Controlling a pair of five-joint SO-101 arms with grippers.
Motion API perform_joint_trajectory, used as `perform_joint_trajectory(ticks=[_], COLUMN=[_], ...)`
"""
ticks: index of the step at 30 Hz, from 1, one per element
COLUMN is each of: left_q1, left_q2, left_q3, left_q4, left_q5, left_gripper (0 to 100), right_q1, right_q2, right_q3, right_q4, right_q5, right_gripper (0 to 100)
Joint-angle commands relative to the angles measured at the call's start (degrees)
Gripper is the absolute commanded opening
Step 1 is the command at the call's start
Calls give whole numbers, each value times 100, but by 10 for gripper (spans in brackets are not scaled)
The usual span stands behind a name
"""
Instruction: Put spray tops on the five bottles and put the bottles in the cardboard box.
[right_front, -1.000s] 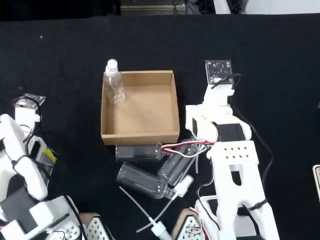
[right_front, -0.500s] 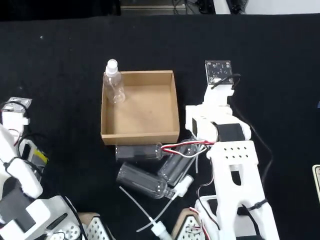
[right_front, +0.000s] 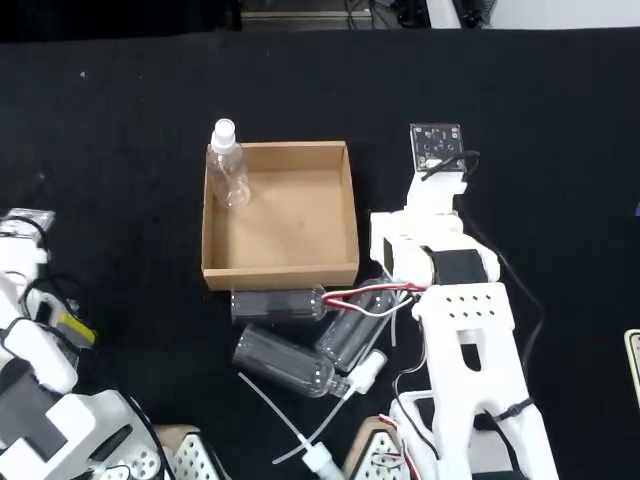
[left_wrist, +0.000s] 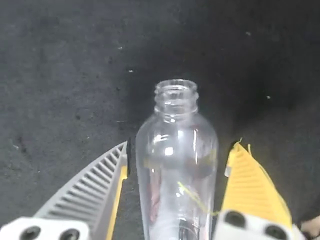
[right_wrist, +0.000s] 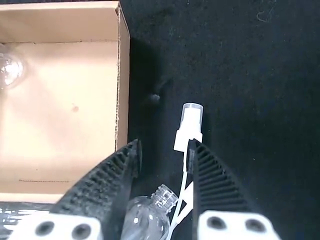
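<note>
My overhead: white-capped clear plastic bottle (right_front: 228, 170) upright in square brown cardboard box (right_front: 280, 274), three uncapped clear bottles (right_front: 285, 362) beside it.

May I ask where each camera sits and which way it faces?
High view: fixed above the black table, looking down on the brown cardboard box, left arm and right arm.
Left wrist view: on the left arm, facing the clear uncapped plastic bottle between the left gripper's open fingers.
Right wrist view: on the right arm, looking down past the open right gripper at a white spray top.
High and right wrist views share the box.
</note>
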Motion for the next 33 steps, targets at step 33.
perform_joint_trajectory(ticks=[33], left_q1=[-1587], left_q2=[791], left_q3=[-1903], left_q4=[738], left_q5=[-844], left_gripper=[324], right_q1=[97], right_q2=[-215], right_q3=[-31], right_q4=[-132], right_q5=[53], right_gripper=[145])
